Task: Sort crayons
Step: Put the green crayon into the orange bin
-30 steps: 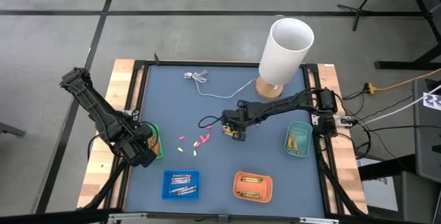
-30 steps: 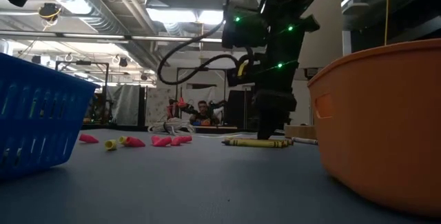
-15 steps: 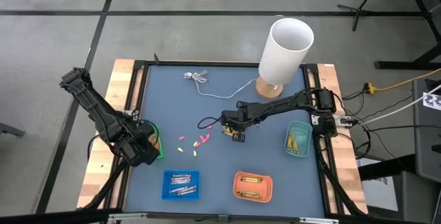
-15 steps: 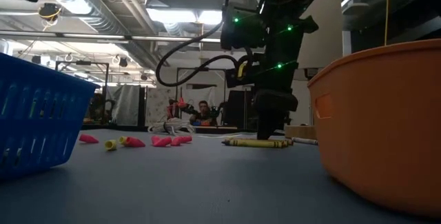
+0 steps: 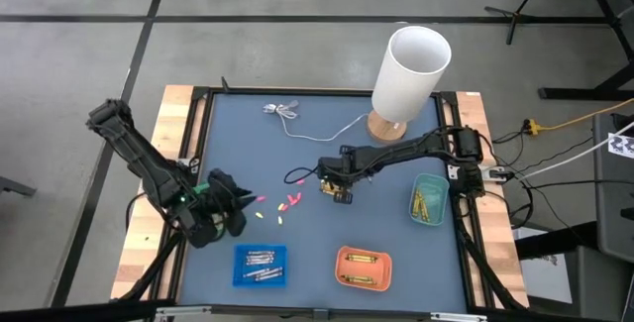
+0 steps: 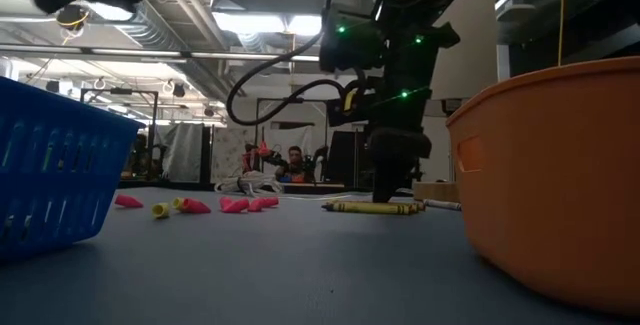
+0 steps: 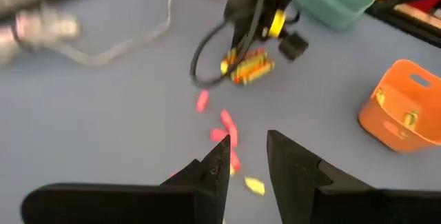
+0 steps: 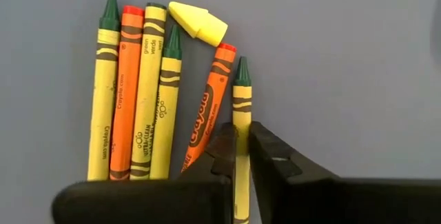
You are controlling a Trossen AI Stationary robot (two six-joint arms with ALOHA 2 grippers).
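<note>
Tabletop (image 5: 317, 154): blue mat, wood-edged; workshop room seen beyond.
White cylinder (image 5: 411, 72): at far edge.
Trays: blue (image 5: 260, 265), orange (image 5: 364, 268), teal (image 5: 429, 199) along near and right edges.
Right gripper (image 8: 242, 148): fingers clamped on green-tipped crayon (image 8: 241, 107) at mid-table pile; pick step judged underway; lift, carry to matching tray required next.
Left gripper (image 7: 247, 165): fingers parted, empty, above pink and yellow caps (image 5: 277, 207).

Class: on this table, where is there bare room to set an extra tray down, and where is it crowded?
Bare mat lies between the white cable and the pink bits, and between the orange tray and the right gripper. Crowded: that gripper's crayons.
</note>
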